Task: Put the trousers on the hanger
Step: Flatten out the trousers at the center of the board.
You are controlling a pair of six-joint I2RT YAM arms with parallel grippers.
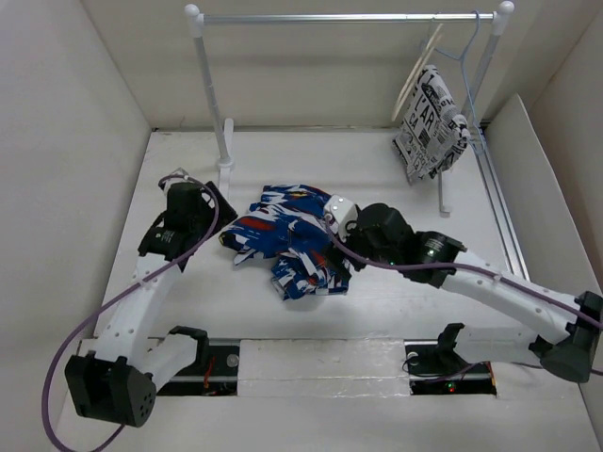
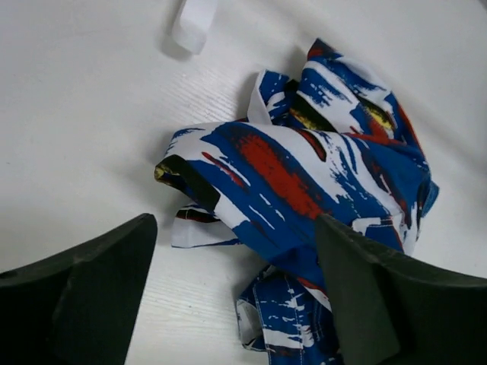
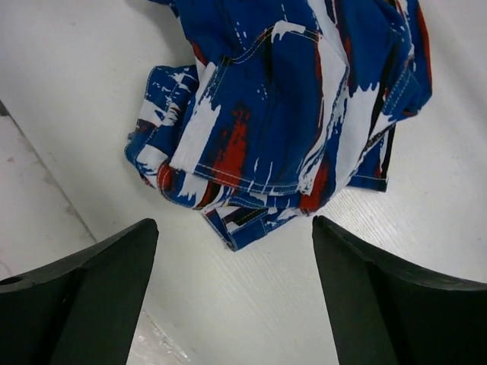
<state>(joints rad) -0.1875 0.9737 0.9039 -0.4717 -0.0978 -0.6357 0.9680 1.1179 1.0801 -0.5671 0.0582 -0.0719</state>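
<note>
While the white table [image 1: 311, 160] spreads flat and matte beneath a white tube rack [image 1: 349, 17], the trousers [image 1: 292, 240] lie mid-table in a soft crumpled heap of blue-and-white print streaked with red, their stitched seams showing. The heap sits between the two arms. It lies just right of the left gripper [image 2: 234, 224], whose dark wedge fingers are spread wide and hold nothing, and ahead of the right gripper [image 3: 234, 222], which is likewise spread wide and empty. The hanger [image 1: 415, 71], a thin pale triangle, hangs at the rack's right end beside a lettered cloth [image 1: 433, 127], well apart from the heap.
</note>
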